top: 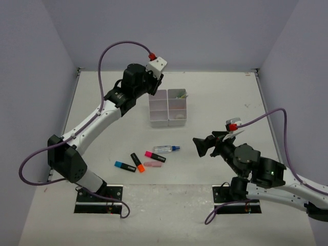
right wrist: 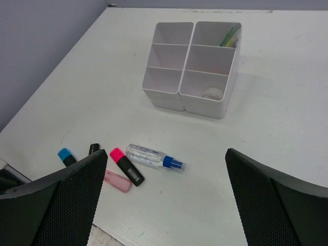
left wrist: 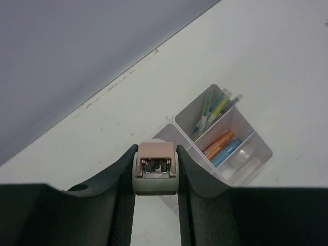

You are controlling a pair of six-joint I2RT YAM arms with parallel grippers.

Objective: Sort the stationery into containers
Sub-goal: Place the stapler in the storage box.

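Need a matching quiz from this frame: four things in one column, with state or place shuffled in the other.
Column 1
1. left pincer
2. right pincer
3. tape ring
4. glue pen

Column 2
A. lying on the table, outside the organiser tray
B. open, nothing between its fingers
C. in a corner compartment of the organiser tray
D. shut on a small pink-topped item

Pairs: 1-D, 2-B, 3-C, 4-A
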